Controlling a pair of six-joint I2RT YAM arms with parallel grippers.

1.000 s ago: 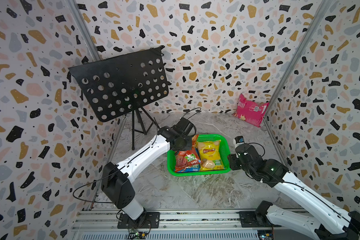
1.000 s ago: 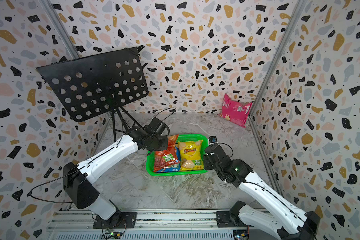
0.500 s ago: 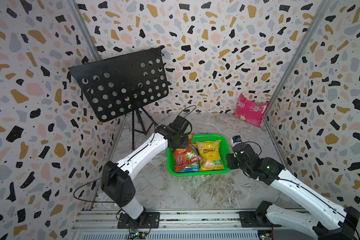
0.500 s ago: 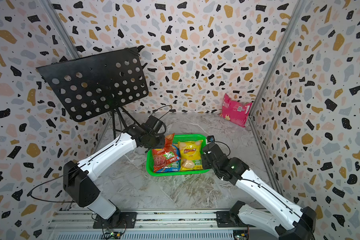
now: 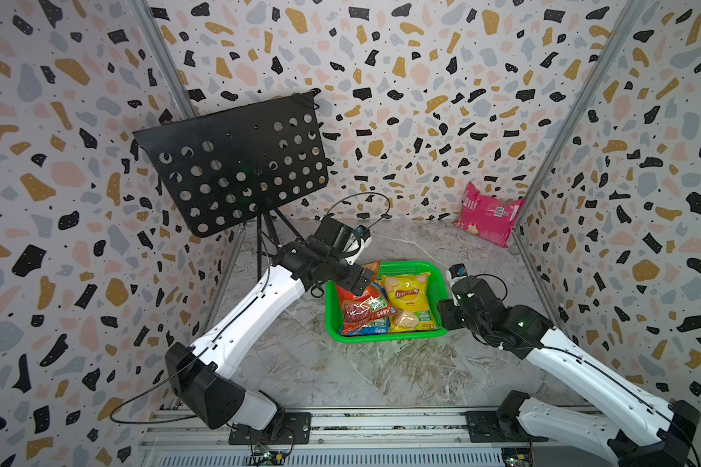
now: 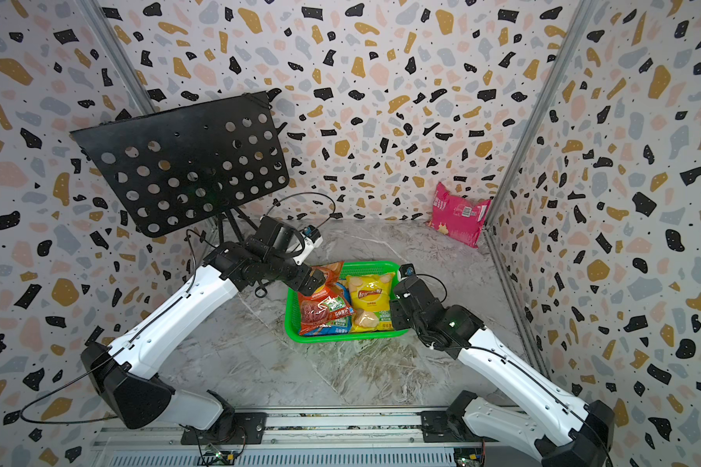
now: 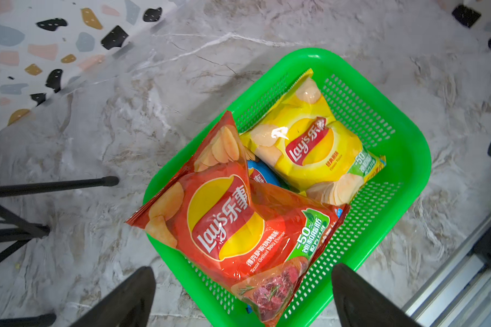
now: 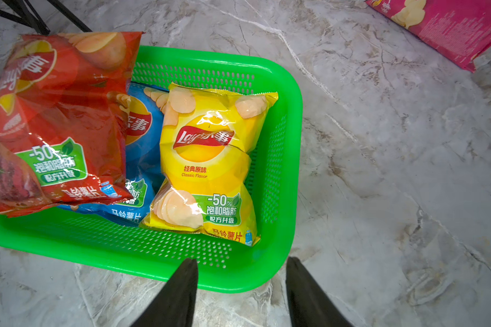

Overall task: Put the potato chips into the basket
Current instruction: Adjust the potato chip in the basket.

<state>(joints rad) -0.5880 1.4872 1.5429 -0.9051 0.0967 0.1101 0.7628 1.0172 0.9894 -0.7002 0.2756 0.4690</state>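
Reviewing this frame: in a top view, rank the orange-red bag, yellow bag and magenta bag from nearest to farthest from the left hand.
1. orange-red bag: right beneath the left hand, in the basket.
2. yellow bag: beside it, on the basket's right-arm side.
3. magenta bag: outside the basket, leaning in the far right corner.

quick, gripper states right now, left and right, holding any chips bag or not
left gripper: open, jaws wide apart, holding nothing
right gripper: open, jaws apart, holding nothing
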